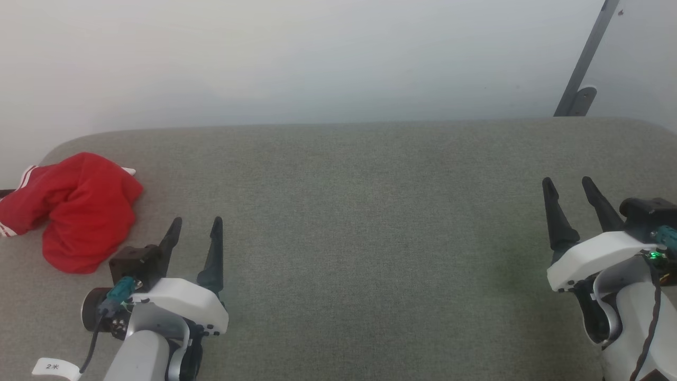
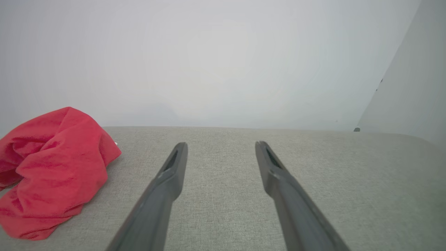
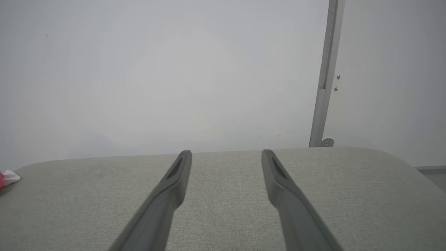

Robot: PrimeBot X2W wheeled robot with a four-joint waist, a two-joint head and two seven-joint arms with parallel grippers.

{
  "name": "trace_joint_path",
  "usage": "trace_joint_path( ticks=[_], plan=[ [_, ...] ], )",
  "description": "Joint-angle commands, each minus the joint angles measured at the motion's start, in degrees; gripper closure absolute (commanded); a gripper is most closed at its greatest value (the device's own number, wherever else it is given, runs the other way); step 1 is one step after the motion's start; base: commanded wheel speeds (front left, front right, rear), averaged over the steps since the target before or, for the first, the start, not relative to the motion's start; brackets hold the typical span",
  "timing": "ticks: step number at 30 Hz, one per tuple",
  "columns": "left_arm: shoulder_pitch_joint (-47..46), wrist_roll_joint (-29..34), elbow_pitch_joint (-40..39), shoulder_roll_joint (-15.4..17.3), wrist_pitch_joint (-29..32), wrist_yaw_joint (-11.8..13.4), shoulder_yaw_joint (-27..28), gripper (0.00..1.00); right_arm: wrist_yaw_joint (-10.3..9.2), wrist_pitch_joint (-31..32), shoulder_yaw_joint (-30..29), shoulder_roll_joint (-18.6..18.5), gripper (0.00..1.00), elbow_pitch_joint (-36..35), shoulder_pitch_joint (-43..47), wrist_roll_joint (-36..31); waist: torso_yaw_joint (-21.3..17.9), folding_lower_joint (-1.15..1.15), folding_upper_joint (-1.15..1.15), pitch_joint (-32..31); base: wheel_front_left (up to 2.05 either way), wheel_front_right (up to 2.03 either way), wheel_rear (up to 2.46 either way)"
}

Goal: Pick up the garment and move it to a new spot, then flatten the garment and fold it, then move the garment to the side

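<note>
Garment (image 1: pixel 79 211) bunched, striped trim (image 1: pixel 26 176) leftward, long axis unclear

A plain test room was shown, more like a lab than a home. A bare white wall (image 1: pixel 317 53) was seen behind a wide grey cloth-covered surface (image 1: pixel 370 211). A grey metal bar (image 1: pixel 584 63) was run up the wall. A paper tag (image 1: pixel 52 366) was hung from a robot arm's cable (image 1: pixel 91 346).
</note>
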Motion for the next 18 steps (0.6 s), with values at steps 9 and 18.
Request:
trace_joint_path(
  ticks=[9, 18],
  plan=[
    [-1.16, 3.60, 0.61, -0.51, -1.54, -0.69, 1.75, 0.00, 0.00, -1.51, -0.43, -0.08, 0.00, 0.03, -1.40, -1.68, 0.15, 0.00, 0.00, -0.15, 0.00, 0.00, 0.00],
    [-1.52, 7.60, 2.55, -0.81, -2.52, -1.63, 2.65, 0.00, 0.00, -2.53, -1.15, 0.13, 0.00, 0.81, -1.58, -2.75, 0.09, 0.00, 0.00, -0.08, 0.00, 0.00, 0.00]
  ],
)
